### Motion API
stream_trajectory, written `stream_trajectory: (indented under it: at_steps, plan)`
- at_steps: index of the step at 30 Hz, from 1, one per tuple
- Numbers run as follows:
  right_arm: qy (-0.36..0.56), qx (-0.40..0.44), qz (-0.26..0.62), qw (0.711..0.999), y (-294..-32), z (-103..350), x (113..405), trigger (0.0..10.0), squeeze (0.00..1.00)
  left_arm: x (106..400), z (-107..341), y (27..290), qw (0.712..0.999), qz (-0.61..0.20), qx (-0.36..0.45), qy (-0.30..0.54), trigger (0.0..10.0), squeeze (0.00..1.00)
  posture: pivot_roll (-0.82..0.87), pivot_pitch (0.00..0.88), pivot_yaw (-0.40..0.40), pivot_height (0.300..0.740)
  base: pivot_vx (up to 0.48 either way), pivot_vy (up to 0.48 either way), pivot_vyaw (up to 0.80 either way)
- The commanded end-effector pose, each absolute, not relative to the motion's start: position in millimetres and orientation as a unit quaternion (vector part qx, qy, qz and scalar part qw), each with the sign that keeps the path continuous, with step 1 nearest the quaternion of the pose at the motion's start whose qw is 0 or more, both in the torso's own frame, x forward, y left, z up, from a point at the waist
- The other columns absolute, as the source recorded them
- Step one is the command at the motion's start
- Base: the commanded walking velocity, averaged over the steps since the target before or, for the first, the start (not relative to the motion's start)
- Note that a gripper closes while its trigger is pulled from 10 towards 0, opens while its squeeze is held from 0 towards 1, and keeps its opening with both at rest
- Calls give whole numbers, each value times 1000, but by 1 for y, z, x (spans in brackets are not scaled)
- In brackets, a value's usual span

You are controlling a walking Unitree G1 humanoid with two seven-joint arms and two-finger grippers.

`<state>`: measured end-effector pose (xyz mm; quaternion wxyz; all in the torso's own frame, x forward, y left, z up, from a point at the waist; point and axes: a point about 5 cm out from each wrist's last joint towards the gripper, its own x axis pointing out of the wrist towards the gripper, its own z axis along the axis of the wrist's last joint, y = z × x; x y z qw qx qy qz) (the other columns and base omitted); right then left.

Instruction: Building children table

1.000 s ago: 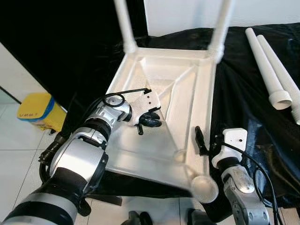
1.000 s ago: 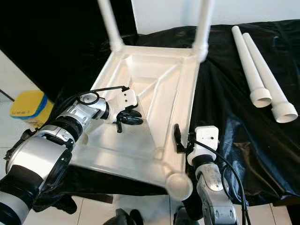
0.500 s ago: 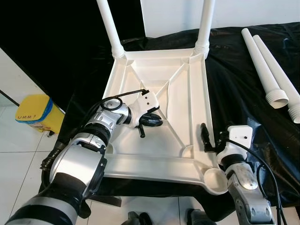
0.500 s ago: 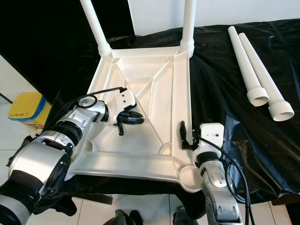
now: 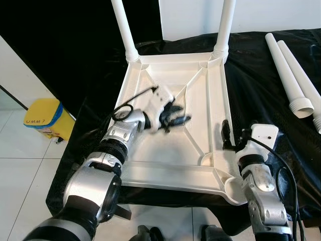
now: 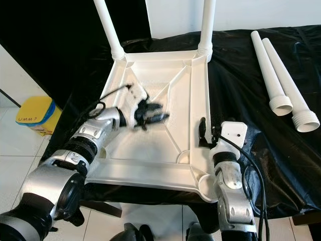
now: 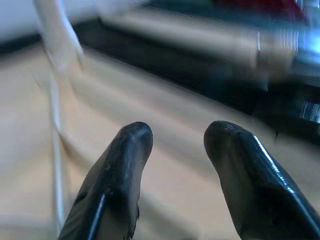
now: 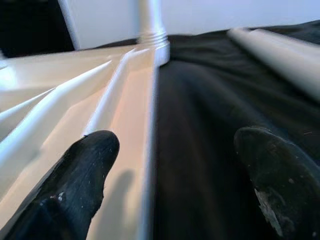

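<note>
- Left gripper (image 5: pixel 173 118): positioned over the ribbed underside of the table top (image 5: pixel 150 165), near its middle; motion blur affects it in the head views. In the left wrist view the two fingers (image 7: pixel 117 180) stand apart with nothing between them.
- Right gripper (image 8: pixel 170 170): fingers spread wide, straddling the right-hand rim of the table top, with one finger (image 8: pixel 75 175) over the white plastic and the other over the black cover (image 5: pixel 261 95). Nothing is gripped.
- Table top: white plastic, lying upside down on the black cover, with its long axis running near to far. The near edge lies short of the cover's front edge.
- Fitted legs: two white legs stand upright at the far corners, the left one (image 5: pixel 123 27) and the right one (image 5: pixel 224 25), both pointing up.
- Near-right corner socket (image 5: pixel 235 188): round, with no leg in it.
- Loose legs (image 5: pixel 291 70): two white tubes lie side by side on the cover to the far right, well apart from the table top, wide threaded ends towards the near side.
- Yellow bin (image 5: pixel 44 119): stands on the tiled floor at the left.
</note>
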<state>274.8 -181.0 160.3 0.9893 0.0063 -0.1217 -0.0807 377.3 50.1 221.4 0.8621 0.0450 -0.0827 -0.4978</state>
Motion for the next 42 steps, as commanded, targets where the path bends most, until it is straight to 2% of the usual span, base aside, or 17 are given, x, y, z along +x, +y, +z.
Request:
stream_trajectory:
  at_steps: [1, 6, 7, 8, 12, 13, 26, 36, 42]
  plan:
    - [-116, 9, -92, 989, -184, 156, 275, 10000, 0, 376, 217, 56, 873, -480, 14, -85, 10000, 0, -268, 87, 100, 740, 0, 0, 0]
    - [-119, 15, -106, 987, -189, 158, 279, 10000, 0, 370, 219, 52, 875, -473, -2, -100, 10000, 0, -264, 81, 92, 740, 0, 0, 0]
    - [-121, 18, -113, 986, -192, 159, 280, 10000, 663, 367, 220, 50, 876, -471, -7, -104, 10000, 0, -264, 80, 90, 740, 0, 0, 0]
    - [-125, 24, -134, 983, -199, 160, 283, 10000, 1000, 363, 219, 46, 876, -470, -22, -106, 10000, 0, -260, 76, 83, 740, 0, 0, 0]
    - [-130, 35, -171, 976, -211, 162, 285, 10000, 1000, 354, 220, 39, 875, -469, -44, -111, 10000, 0, -256, 75, 79, 740, 0, 0, 0]
    - [-131, 43, -188, 972, -217, 162, 286, 10000, 0, 349, 220, 36, 873, -472, -50, -112, 10000, 0, -255, 74, 77, 740, 0, 0, 0]
    - [-131, 77, -227, 962, -248, 161, 299, 10000, 0, 317, 221, 17, 865, -481, -74, -119, 10000, 0, -271, 87, 90, 740, 0, 0, 0]
    - [-136, 59, -240, 959, -257, 165, 308, 10000, 0, 308, 226, 7, 863, -489, -45, -117, 10000, 0, -284, 134, 97, 740, 0, 0, 0]
    - [-143, 70, -260, 952, -262, 168, 312, 10000, 0, 299, 227, -3, 849, -514, -46, -110, 10000, 0, -295, 169, 112, 740, 0, 0, 0]
